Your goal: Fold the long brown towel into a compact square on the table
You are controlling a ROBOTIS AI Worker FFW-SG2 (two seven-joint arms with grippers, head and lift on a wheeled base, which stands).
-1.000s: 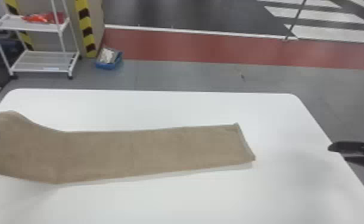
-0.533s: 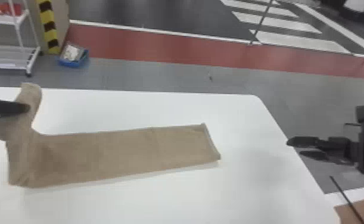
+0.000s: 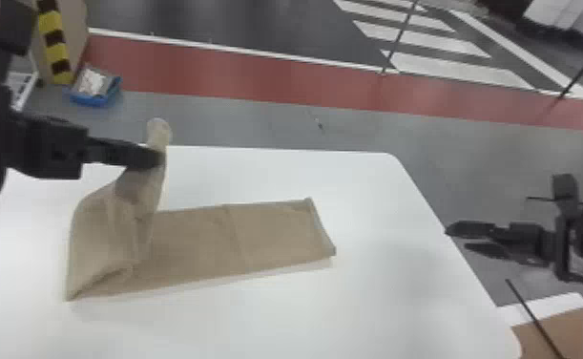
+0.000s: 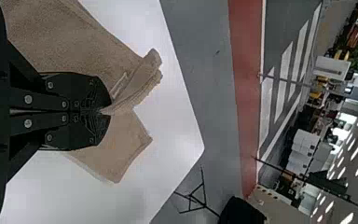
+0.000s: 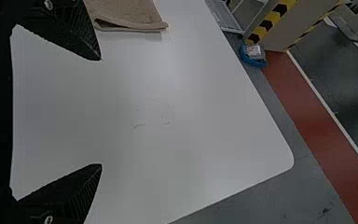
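Observation:
In the head view my left gripper [image 3: 154,157] holds up the left end of the brown towel [image 3: 256,236], whose lifted part slants above the flat strip lying on the table. The left wrist view has my left gripper [image 4: 103,112] shut on the towel [image 4: 116,144], with a bunched edge poking out past its fingertips. Off the table's right edge in the head view is my right gripper [image 3: 454,238]. In the right wrist view my right gripper [image 5: 101,112] stands open with nothing between its fingers, and the towel's end [image 5: 130,16] lies beyond one finger.
The white table [image 3: 376,296] extends around the towel. On the floor behind it is a blue bin [image 3: 92,90], near a yellow-and-black striped post [image 3: 55,45]. A brown surface [image 3: 557,334] lies at the lower right.
My left gripper has raised the towel's left end and carried it rightward over the rest, shortening the flat part. The head view has turned to the right.

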